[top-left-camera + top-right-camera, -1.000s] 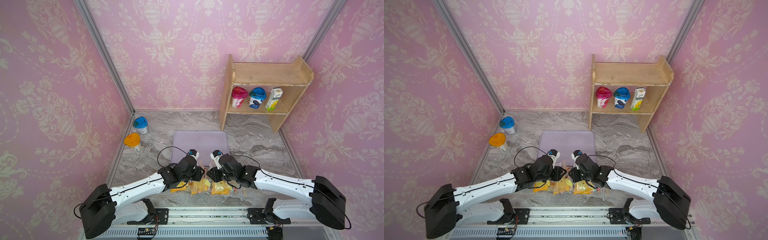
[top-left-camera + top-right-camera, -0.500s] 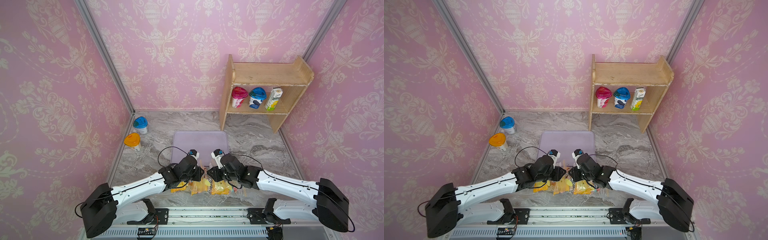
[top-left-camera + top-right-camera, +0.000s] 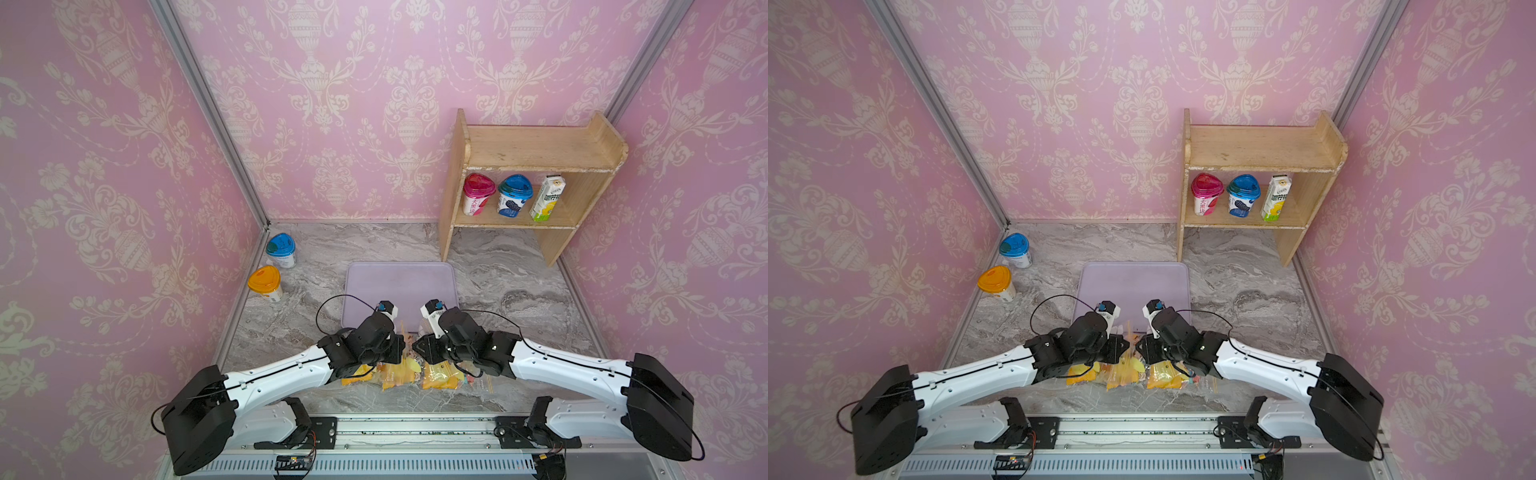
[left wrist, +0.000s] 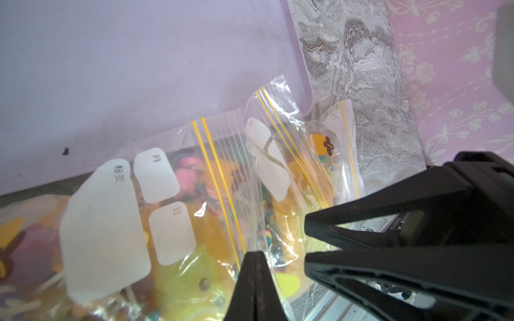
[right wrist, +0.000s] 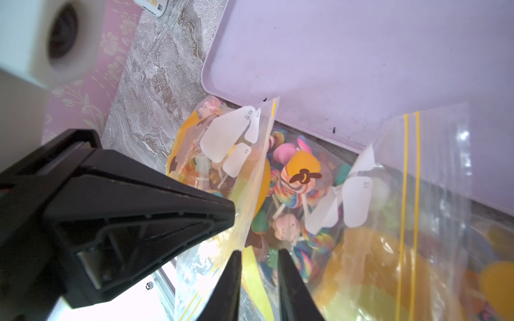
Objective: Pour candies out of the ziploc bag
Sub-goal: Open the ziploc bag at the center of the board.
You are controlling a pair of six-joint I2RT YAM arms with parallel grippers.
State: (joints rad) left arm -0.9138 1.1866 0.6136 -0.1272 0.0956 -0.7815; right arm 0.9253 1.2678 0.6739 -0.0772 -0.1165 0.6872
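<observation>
While the two grippers meet almost tip to tip over the near edge of the table, the left gripper is clamped tight on the clear lip of a bag, just past its yellow zip lines. The film is drawn in taut creases to its tip. The right gripper faces it from the right with its jaws parted a little, and a strip of bag film shows in the gap.

The candies, striped lollipops on white sticks among pink, blue and orange sweets, sit inside the clear bags. These lie in a row under the grippers at the near middle of the table, with their zip ends turned toward the right. Just beyond them lies a lavender tray, and the mouth of the gripped bag reaches over its near edge.

At the far right stands a wooden shelf holding a pink cup, a blue cup and a carton. By the left wall, well apart from the bags, stand an orange cup and, farther back, a second blue cup.
</observation>
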